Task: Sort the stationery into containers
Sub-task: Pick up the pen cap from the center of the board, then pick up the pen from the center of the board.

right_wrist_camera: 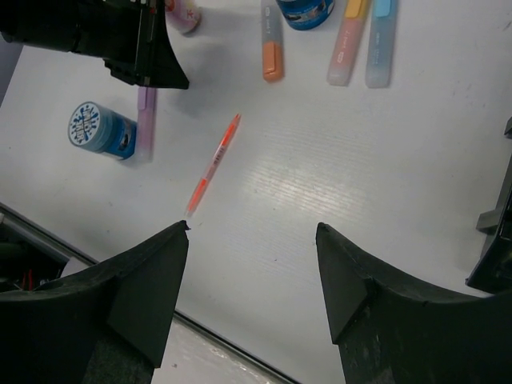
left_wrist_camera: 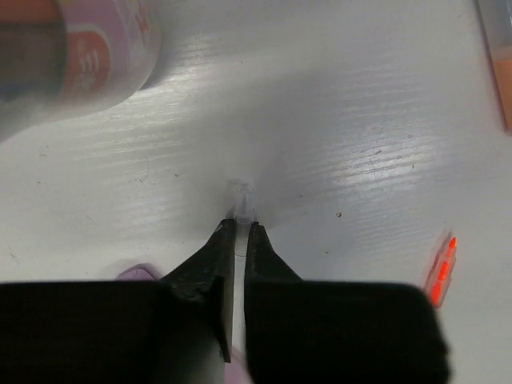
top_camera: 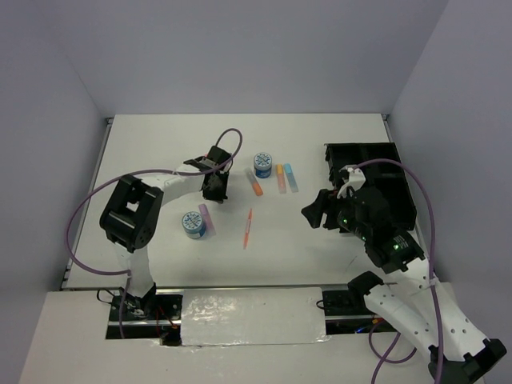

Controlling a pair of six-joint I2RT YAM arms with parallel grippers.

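We read the left gripper (left_wrist_camera: 240,226) as pinched narrow just beside the purple marker (right_wrist_camera: 146,120). The marker lies well left of the black organiser tray (top_camera: 360,148). The right gripper (right_wrist_camera: 252,228) hovers near the tray, jaws wide and empty, ready to assist.

The desk (left_wrist_camera: 336,120) was white, finely ribbed, with a soft sheen. The fingers (left_wrist_camera: 210,268) of the left end effector (left_wrist_camera: 240,230) were matt black plastic, as were those of the right end effector (right_wrist_camera: 252,228). The thin orange pen (right_wrist_camera: 214,164) looked like translucent, glossy plastic; the nearer tub (right_wrist_camera: 100,130) was smooth, shiny blue with a printed lid. The organiser tray (top_camera: 360,147) was black plastic, and the silvery strip (top_camera: 252,316) at the desk's near edge was crinkled and reflective
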